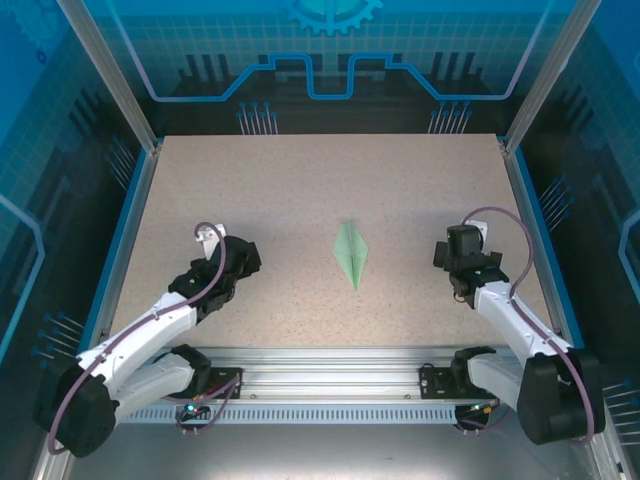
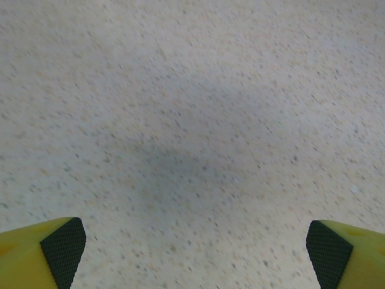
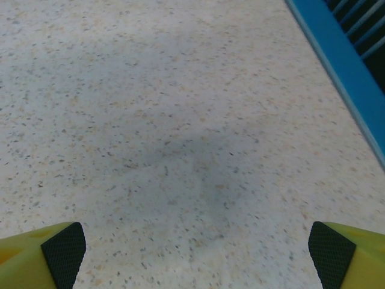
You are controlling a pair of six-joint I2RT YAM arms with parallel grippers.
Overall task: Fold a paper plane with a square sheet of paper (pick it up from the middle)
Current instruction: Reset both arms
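- Yellow fingers (image 2: 36, 253) with black textured pads frame the lower corners of the left wrist view. They belong to the left gripper (image 2: 195, 250), which stands wide apart and released, with nothing between the jaws.
- Beneath the left gripper lies bare speckled table (image 2: 192, 90) carrying a soft dark shadow. The pads sit clear of the surface and touch no object.
- Right gripper (image 3: 198, 250): same condition. Its yellow fingers (image 3: 36, 253) sit at the two lower corners of the right wrist view, spread wide, grasping nothing.
- The right wrist view adds the blue border strip (image 3: 331, 42) of the table, running diagonally across the upper right corner, with dark slats beyond it.
- The top external view adds the overall layout. The left arm reaches in over the left part of the table and the right arm over the right part, both wrists pointed down at the surface.
- The same view locates the paper plane (image 1: 352, 254). It is a pale mint-green folded dart with a centre crease, lying flat near the table centre, its long point directed toward the arm bases.
- Position relative to the grippers: the paper plane lies between them, roughly midway, well apart from each and touched by neither.
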